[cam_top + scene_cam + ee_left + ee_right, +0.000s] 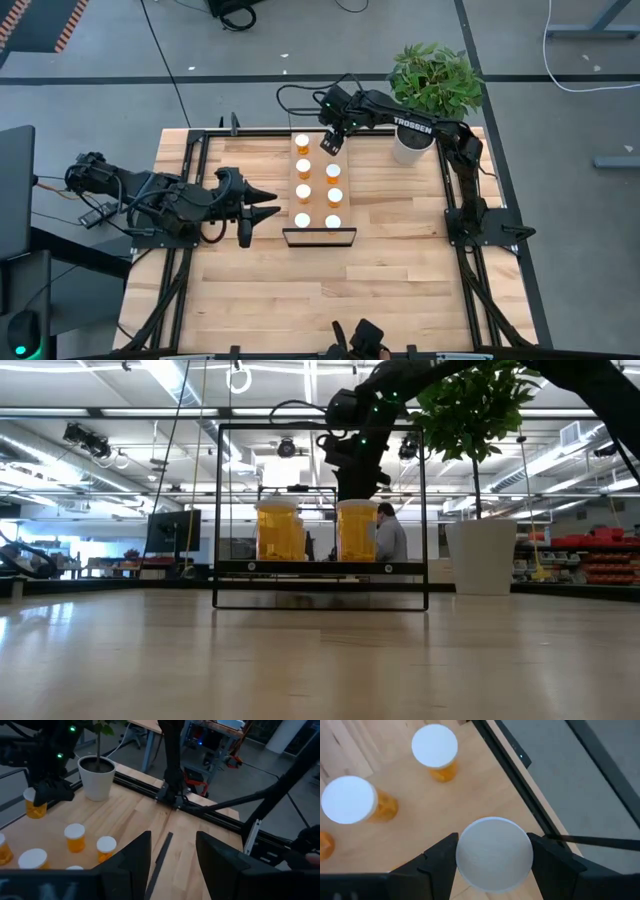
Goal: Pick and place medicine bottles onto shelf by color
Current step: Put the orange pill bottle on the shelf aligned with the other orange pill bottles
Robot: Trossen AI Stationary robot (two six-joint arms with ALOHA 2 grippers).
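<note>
The light-wood shelf (318, 182) lies in the middle of the table, a black frame at its near end. Several orange bottles with white caps stand on it in two rows, such as one bottle (303, 192) and another (335, 197). My right gripper (330, 145) is over the shelf's far right corner, shut on a white-capped bottle (494, 852). That bottle also shows in the left wrist view (34, 805). My left gripper (272, 204) is open and empty, left of the shelf's near end. My right gripper pinches the bottle's round white cap (465, 855) between its two fingers, one on each side. The fingers come from above, pointing down. The bottle is upright; the cap hides its body, and I cannot tell whether its base stands on the shelf.
A white plant pot (410, 150) with a green plant (435, 75) stands at the far right, close to the right arm. Black frame rails (190, 190) run along the table's sides. Bare wood lies toward the near edge (320, 290).
</note>
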